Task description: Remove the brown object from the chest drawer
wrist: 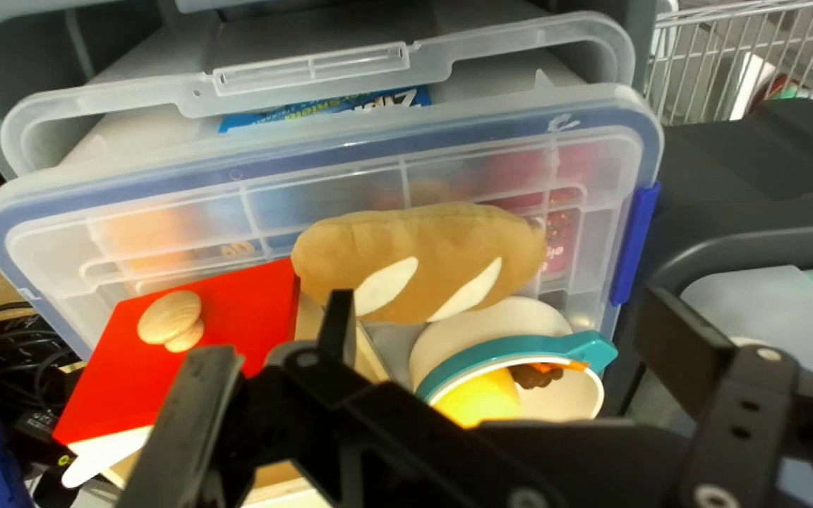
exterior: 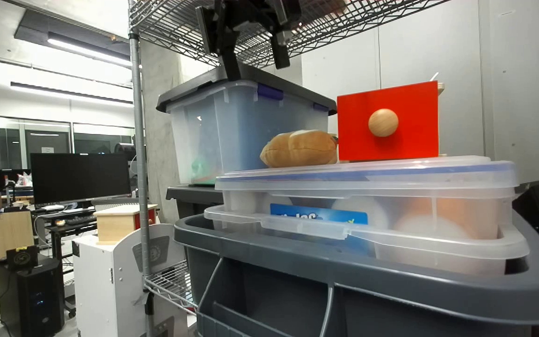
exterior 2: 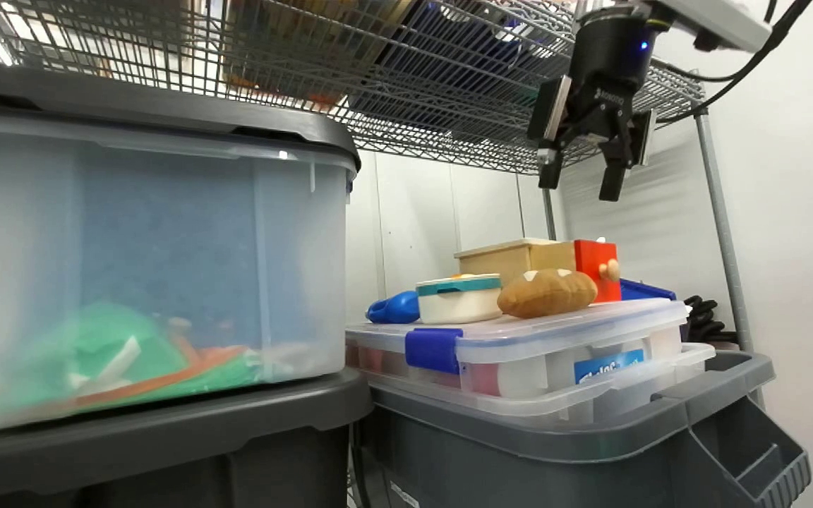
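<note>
The brown object is a golden-brown bread roll with white slashes. It lies on the see-through bin lid in both exterior views (exterior: pixel 300 149) (exterior 2: pixel 544 293) and in the wrist view (wrist: pixel 424 257). The chest drawer has a red front (exterior: pixel 356 128) with a round wooden knob, and a light wooden body behind; it also shows in an exterior view (exterior 2: pixel 590 255) and in the wrist view (wrist: pixel 251 300). The roll lies beside the drawer, outside it. My gripper (exterior: pixel 256 62) is open and empty, well above both, in both exterior views (exterior 2: pixel 581 180) and in the wrist view (wrist: pixel 512 331).
A white container with a teal rim (exterior 2: pixel 459 303) and a blue item (exterior 2: pixel 396 308) stand near the roll. A tall see-through bin (exterior: pixel 251 126) with a dark lid stands beside the flat bin (exterior: pixel 367 180). A wire shelf (exterior 2: pixel 286 85) is overhead, with a metal post (exterior: pixel 138 140).
</note>
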### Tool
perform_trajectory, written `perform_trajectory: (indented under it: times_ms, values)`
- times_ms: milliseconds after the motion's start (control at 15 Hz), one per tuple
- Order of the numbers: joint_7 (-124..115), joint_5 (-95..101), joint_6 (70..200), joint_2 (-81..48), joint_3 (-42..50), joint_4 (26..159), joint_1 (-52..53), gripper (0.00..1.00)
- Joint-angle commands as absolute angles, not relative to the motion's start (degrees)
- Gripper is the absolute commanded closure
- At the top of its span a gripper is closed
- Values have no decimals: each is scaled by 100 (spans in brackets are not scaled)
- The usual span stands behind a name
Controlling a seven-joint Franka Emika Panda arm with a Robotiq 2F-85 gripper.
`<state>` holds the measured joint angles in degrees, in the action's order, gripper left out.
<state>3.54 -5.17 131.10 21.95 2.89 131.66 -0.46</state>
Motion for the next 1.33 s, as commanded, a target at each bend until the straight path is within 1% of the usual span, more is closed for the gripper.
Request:
perform_trajectory:
  times_ms: [0,267,733,1267]
  values:
    - [360,-490,12552,2844,286,13433,-50,0]
    - [256,-408,12018,3160,228,13619,-85,0]
    - [-99,-158,11197,3318,40,13947,-114,0]
    - [-260,-67,10436,3305,-21,13820,-88,0]
